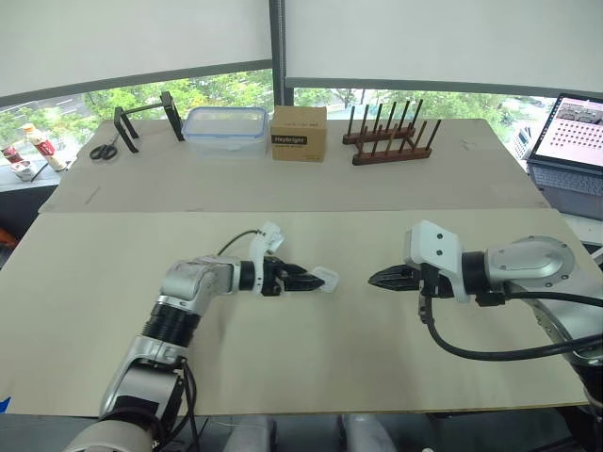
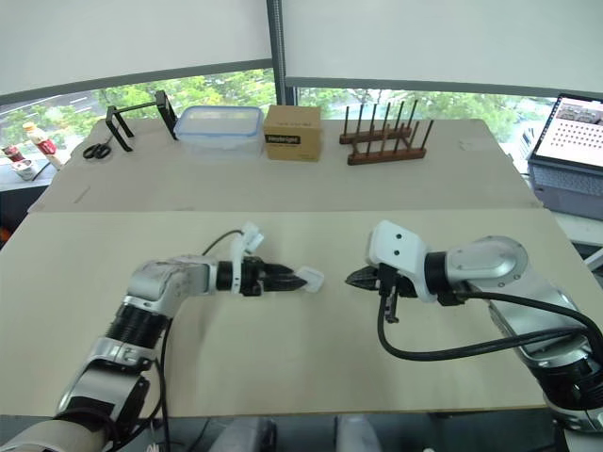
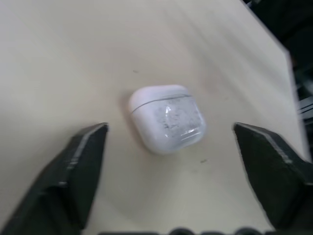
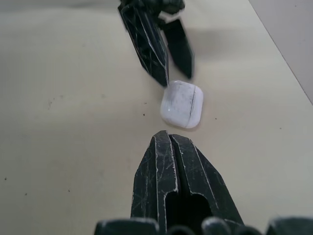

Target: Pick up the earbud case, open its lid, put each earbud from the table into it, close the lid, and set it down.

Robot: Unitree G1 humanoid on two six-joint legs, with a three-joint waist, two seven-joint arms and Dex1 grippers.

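Observation:
The white earbud case [image 3: 166, 118] lies on the tan table [image 1: 113, 273] near its middle, with the lid closed. My left gripper [image 1: 306, 280] is open just left of it, its black fingers [image 3: 83, 161] spread wide to either side of the case without touching it. My right gripper [image 1: 377, 278] is shut and points at the case from the right, a short gap away. In the right wrist view the case [image 4: 182, 104] sits between the shut right gripper [image 4: 168, 137] and the tips of the left gripper [image 4: 176, 77].
Along the far edge stand scissors [image 1: 105, 149], a black stand [image 1: 146, 118], a clear plastic container [image 1: 226, 129], a cardboard box [image 1: 299, 132] and a wooden rack [image 1: 391, 137]. A laptop screen [image 1: 577, 132] sits off the right side.

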